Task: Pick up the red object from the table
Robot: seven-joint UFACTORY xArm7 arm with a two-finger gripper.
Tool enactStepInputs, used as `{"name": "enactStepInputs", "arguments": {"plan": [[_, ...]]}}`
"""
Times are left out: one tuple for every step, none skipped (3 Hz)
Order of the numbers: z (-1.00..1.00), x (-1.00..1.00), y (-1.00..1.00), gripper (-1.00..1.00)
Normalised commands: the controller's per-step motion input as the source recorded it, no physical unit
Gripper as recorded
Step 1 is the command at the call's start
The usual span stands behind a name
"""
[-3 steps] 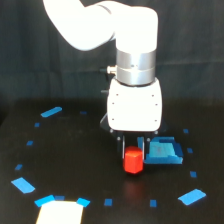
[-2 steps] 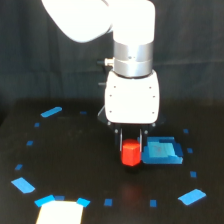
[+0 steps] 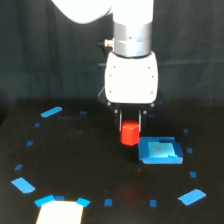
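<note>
The red object [image 3: 130,133] is a small bright red-orange chunky block. It hangs between the fingers of my gripper [image 3: 131,131], clearly above the black table [image 3: 85,165]. The gripper is shut on it, with a dark finger on each side of the block. The white arm body stands straight above it. A faint reddish glint shows on the table below the block.
A flat blue square [image 3: 160,151] lies on the table just to the exterior view's right of the block. Small blue tape marks and blue shapes [image 3: 51,112] ring the table. A pale rectangle [image 3: 60,212] sits at the front edge on the exterior view's left.
The gripper has risen with the red object in it, lifting the block off the table. The blue square has not moved.
</note>
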Motion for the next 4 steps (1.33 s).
{"name": "enactStepInputs", "arguments": {"plan": [[0.47,0.03,-0.44,-1.00],[1.00,0.21,0.19,-1.00],[0.26,-0.24,-0.49,-1.00],[0.51,0.53,0.24,-1.00]]}}
